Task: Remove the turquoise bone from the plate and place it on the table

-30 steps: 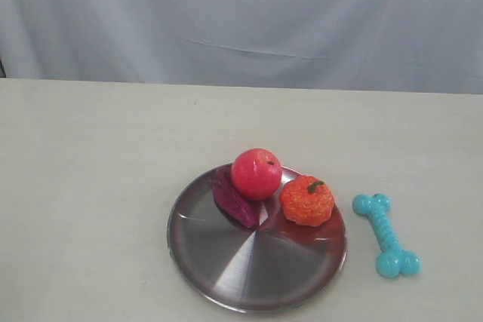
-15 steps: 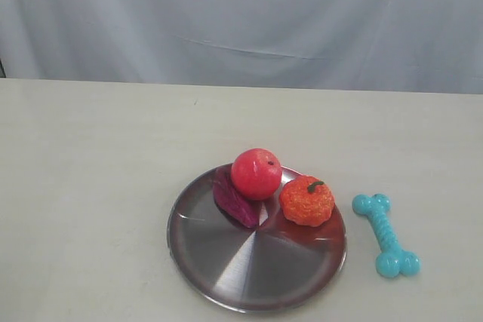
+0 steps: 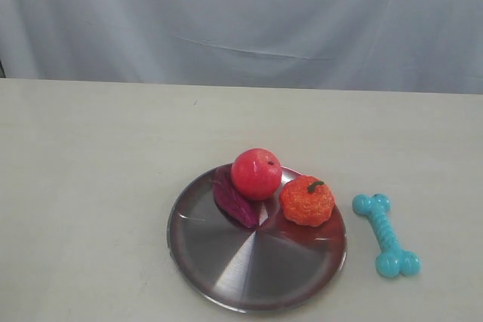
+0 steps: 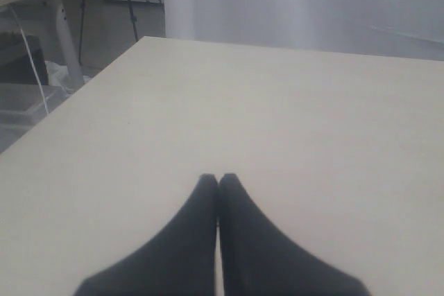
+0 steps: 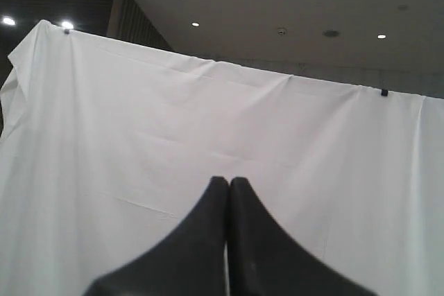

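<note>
The turquoise bone (image 3: 386, 234) lies flat on the cream table (image 3: 98, 186), just right of the plate (image 3: 249, 277) and not touching it. The steel plate holds a red apple (image 3: 256, 173), an orange pumpkin toy (image 3: 307, 200) and a purple piece (image 3: 233, 200). Neither arm shows in the exterior view. My left gripper (image 4: 218, 179) is shut with nothing in it, above bare tabletop. My right gripper (image 5: 228, 182) is shut too, also with nothing in it, and faces the white backdrop cloth (image 5: 139, 136).
A white cloth (image 3: 241, 20) hangs behind the table's far edge. In the left wrist view the table's left edge (image 4: 69, 95) drops off to a floor with stands and boxes.
</note>
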`<control>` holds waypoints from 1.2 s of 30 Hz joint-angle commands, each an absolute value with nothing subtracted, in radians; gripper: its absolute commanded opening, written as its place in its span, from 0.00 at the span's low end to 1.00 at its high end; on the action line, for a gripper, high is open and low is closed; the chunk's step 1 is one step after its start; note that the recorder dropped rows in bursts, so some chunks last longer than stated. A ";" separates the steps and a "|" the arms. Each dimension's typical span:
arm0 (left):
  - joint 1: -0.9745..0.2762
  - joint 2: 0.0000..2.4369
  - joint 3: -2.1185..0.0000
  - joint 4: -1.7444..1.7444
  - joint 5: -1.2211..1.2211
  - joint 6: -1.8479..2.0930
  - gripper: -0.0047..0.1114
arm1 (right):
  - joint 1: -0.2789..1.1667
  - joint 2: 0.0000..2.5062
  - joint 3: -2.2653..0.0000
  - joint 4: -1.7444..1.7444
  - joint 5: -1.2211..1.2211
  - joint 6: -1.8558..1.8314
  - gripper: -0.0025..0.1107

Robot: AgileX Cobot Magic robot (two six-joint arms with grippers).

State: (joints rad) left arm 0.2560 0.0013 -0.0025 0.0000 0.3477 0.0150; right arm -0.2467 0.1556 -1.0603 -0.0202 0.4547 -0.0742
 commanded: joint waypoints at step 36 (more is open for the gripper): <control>0.256 0.000 0.000 0.000 0.342 0.011 0.04 | -0.253 0.000 -0.467 -0.073 0.231 0.029 0.02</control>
